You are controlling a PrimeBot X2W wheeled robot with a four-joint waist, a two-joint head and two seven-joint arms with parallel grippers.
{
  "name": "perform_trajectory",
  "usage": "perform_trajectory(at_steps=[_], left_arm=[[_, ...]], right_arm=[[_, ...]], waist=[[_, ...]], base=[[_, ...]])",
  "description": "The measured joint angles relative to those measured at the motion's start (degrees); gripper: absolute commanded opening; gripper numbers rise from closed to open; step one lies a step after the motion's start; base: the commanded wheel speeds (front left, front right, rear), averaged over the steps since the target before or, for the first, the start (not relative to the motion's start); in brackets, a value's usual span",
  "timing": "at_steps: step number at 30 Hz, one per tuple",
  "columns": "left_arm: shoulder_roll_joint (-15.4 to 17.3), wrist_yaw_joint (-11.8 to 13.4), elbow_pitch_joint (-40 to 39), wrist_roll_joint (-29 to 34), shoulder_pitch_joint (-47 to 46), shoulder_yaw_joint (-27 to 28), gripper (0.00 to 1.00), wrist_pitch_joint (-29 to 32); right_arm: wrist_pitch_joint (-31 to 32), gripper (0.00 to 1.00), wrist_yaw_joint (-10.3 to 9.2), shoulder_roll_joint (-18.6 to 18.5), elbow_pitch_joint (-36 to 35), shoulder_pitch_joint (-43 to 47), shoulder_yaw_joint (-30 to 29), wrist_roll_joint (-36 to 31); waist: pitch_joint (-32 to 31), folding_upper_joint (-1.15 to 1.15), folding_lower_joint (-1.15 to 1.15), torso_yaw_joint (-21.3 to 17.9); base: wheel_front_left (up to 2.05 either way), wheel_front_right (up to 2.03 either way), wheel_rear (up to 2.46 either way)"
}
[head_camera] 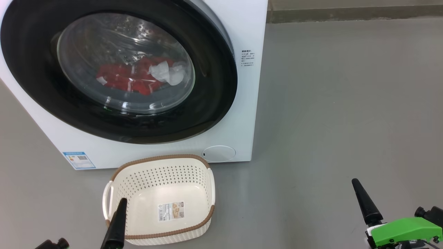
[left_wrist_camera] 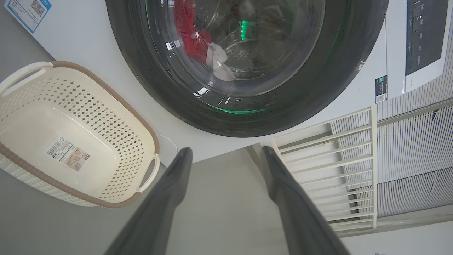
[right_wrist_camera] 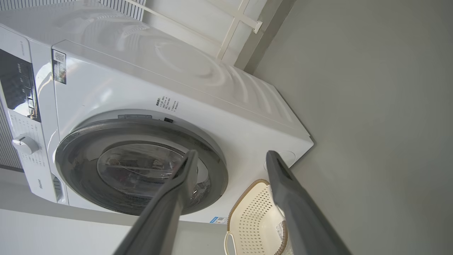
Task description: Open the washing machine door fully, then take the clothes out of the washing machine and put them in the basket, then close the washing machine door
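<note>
Note the washing machine door (head_camera: 117,41): slightly ajar, glossy black rim, clear bulging glass, red clothes (head_camera: 128,81) behind. Your left gripper (left_wrist_camera: 226,154) and right gripper (right_wrist_camera: 230,157) gape wide, empty

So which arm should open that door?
Probably the right. The door looks slightly lifted along its right edge, and the open right claw sits on that side over bare floor. The left claw sits by the basket.

I face the white boxy washing machine (head_camera: 247,114), black-rimmed round glass door (head_camera: 216,86) slightly ajar, red-and-white clothes (head_camera: 131,81) inside; cream perforated basket (head_camera: 155,174) on the floor at its foot.
</note>
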Motion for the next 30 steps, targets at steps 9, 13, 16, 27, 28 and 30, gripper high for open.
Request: perform_trajectory(at_steps=[9, 13, 16, 27, 28, 30], left_arm=[[0.04, 1.56, -0.8, 7.69, 0.34, -1.43, 1.0, -1.1], [0.19, 2.53, -0.89, 11.59, 0.36, -2.27, 1.0, -2.01], [0.41, 3.41, -1.0, 14.32, 0.4, -2.99, 1.0, -2.4], [1.32, 5.68, -1.98, 22.09, 0.55, -5.06, 1.0, -4.13], [1.43, 5.97, -2.08, 22.78, 0.56, -5.21, 1.0, -4.32], [1.51, 6.33, -2.25, 24.32, 0.62, -5.45, 1.0, -4.6]], right_arm=[[-1.29, 1.0, 0.0, -0.53, -0.21, 0.09, 0.89, -5.93], [-2.02, 1.0, 0.0, -0.85, -0.24, 0.12, 1.41, -8.64], [-2.54, 1.0, 0.0, -0.99, -0.51, 0.16, 1.6, -10.24], [-4.14, 1.0, 0.0, -1.91, -1.24, 1.03, 2.43, -16.78], [-4.32, 1.0, 0.0, -1.97, -1.31, 1.03, 2.54, -17.19], [-4.77, 1.0, 0.0, -2.04, -1.43, 1.04, 2.88, -18.15]], waist=[[0.07, 0.0, 0.0, -0.01], [0.16, 0.0, 0.0, 0.05], [0.18, 0.0, 0.0, 0.08], [0.32, 0.0, 0.0, 0.27], [0.29, 0.0, 0.0, 0.26], [0.24, 0.0, 0.0, 0.27]], base=[[0.0, 0.0, 0.0], [0.0, 0.0, 0.0], [0.0, 0.0, 0.0], [0.0, 0.0, 0.0], [0.0, 0.0, 0.0], [0.0, 0.0, 0.0]])
